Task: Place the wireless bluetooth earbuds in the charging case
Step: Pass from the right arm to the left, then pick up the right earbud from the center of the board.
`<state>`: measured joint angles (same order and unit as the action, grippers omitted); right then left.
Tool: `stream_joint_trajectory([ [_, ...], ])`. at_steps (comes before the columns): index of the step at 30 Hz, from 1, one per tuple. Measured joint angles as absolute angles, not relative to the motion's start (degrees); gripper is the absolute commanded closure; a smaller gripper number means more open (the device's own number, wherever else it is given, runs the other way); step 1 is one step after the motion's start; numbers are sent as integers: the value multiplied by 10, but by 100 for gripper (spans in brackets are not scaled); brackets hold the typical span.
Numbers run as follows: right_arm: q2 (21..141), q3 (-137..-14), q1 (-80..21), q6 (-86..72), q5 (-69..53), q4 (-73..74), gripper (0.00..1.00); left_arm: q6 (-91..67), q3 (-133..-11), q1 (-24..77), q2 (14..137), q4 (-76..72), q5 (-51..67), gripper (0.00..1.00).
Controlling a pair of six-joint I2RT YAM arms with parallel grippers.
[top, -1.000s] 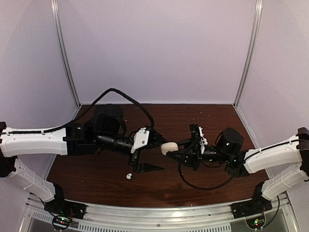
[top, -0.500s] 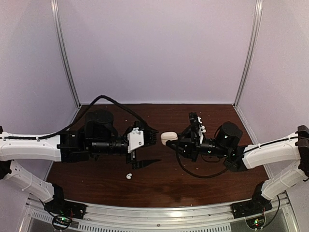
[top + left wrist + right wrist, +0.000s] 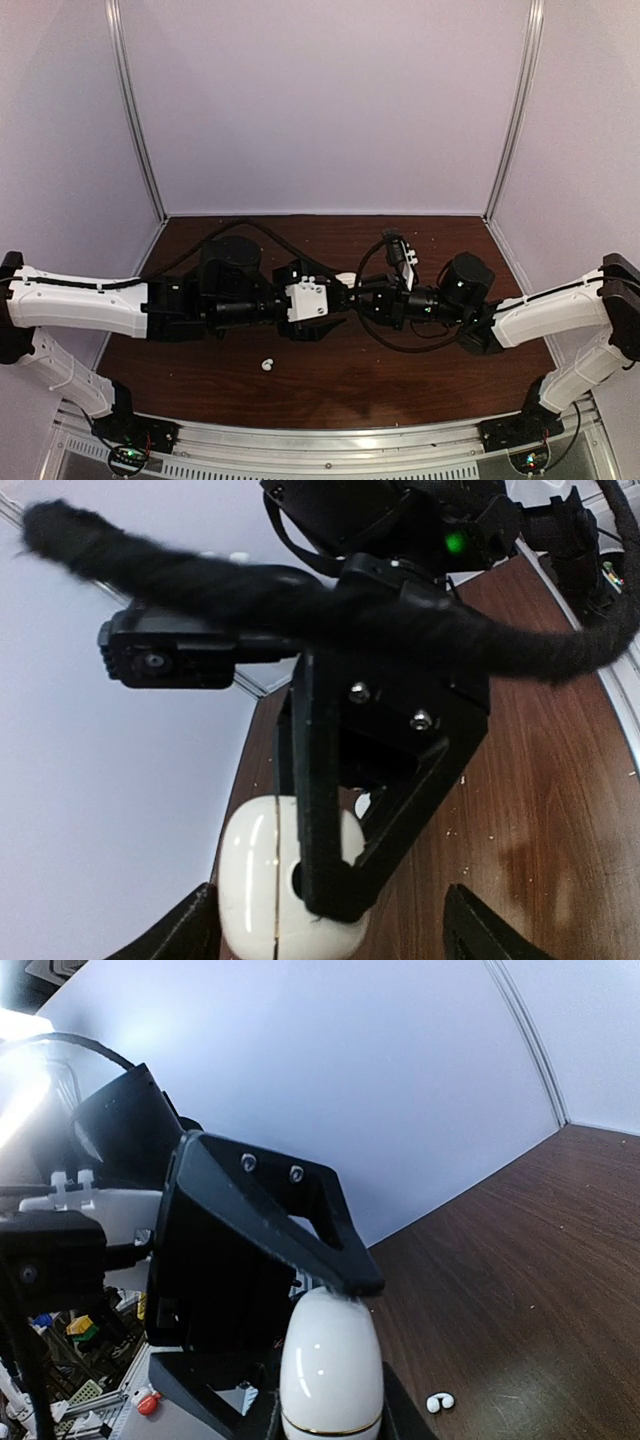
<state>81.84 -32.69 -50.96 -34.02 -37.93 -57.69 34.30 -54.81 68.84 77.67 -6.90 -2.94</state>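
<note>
The right gripper (image 3: 358, 293) holds the closed white charging case (image 3: 330, 1360) clamped above the table (image 3: 430, 372), seemingly to offer it to the left gripper (image 3: 332, 300), whose fingers stand wide apart around it, while one earbud (image 3: 267, 365) lies on the table nearby.

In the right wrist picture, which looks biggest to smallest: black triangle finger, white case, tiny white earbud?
1. Black triangular plastic finger with two screws.
2. Glossy white rounded case.
3. Tiny white earbud on the wooden table; it lies farther off, so looks extra small.
</note>
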Motion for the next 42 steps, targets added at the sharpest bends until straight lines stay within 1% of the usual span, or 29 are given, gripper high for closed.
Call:
stream_joint_trajectory([
  [6,844,-326,-510,-381,-396,-605,100,358,-564,695,805,-68,-50,41],
  [13,848,-322,-510,-406,-401,-624,100,368,-568,696,807,-70,-62,53],
  [14,849,-322,-510,-408,-403,-624,98,369,-568,696,807,-69,-64,55],
  [17,851,-322,-510,-413,-405,-627,88,372,-568,696,807,-68,-72,59],
  [19,851,-322,-510,-414,-405,-628,78,371,-568,697,807,-69,-76,63],
  [20,851,-322,-510,-414,-405,-628,70,370,-568,698,807,-69,-77,64],
  [21,851,-321,-509,-415,-405,-629,65,368,-568,698,807,-69,-78,66],
  [23,851,-318,-503,-413,-405,-631,57,355,-568,697,807,-66,-78,69],
  [25,847,-313,-492,-414,-405,-635,51,329,-568,692,807,-62,-75,70],
  [29,819,-299,-448,-406,-402,-632,48,258,-562,651,802,-63,-53,71],
  [34,759,-286,-392,-377,-388,-586,47,150,-543,571,788,-82,-30,72],
  [37,727,-286,-366,-350,-366,-528,45,73,-540,515,800,-97,-21,72],
  [39,702,-286,-350,-328,-342,-475,41,24,-540,476,818,-107,-21,72],
  [42,655,-286,-324,-296,-282,-375,42,-39,-540,422,855,-113,-22,72],
])
